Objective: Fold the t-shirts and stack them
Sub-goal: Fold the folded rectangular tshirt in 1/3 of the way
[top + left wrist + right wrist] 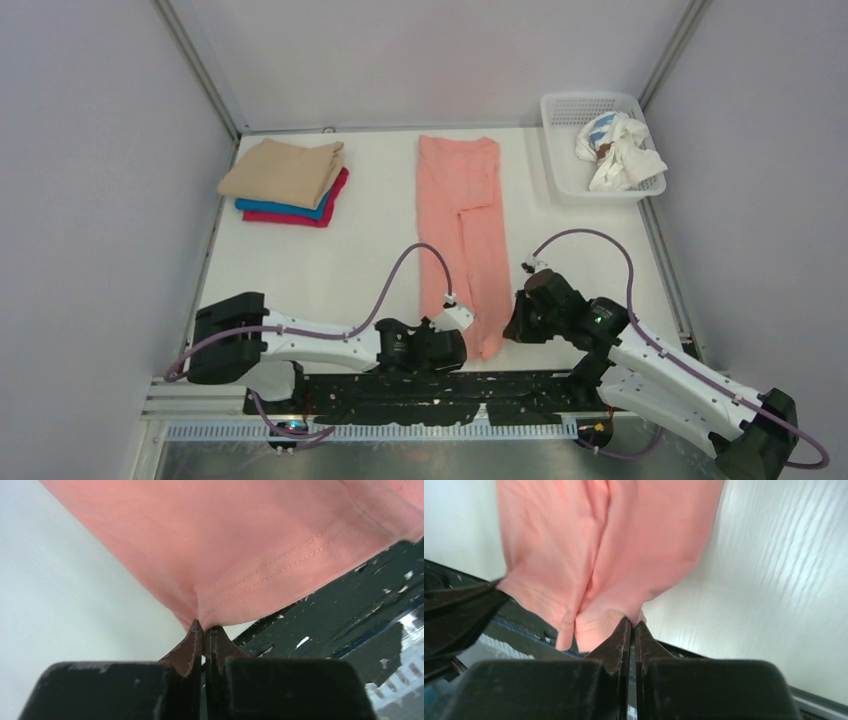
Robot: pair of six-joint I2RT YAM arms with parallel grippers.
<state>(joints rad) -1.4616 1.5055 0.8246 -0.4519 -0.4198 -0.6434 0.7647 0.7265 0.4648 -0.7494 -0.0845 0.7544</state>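
Top external view: salmon-pink t-shirt (462,225) lies as a long narrow strip on the table (370,250), mid-table, running 12 to 6 o'clock, near end at the arm bases. Left gripper (460,338) sits at the strip's 7 o'clock corner and right gripper (514,325) at its 5 o'clock corner.

Left wrist view: jaws together, pinching the stitched hem at the fingertips (204,626). Right wrist view: same, jaws clamped on a bunched hem corner (633,623).

Finished stack sits at 10 o'clock: tan shirt (283,170) on top, blue (290,210) under it, magenta (332,198) at the bottom. Basket (556,178) at 1 o'clock holds a crumpled white cloth (620,150).

Step, as I judge it: sides are already folded in and the crosswise fold is starting, with both corners gripped. The next move calls for lifting both corners level and carrying the hem toward 12 o'clock onto the collar end. Arms must move in step or the strip skews. The right pinch looks shallow and bunched, so it may slip.
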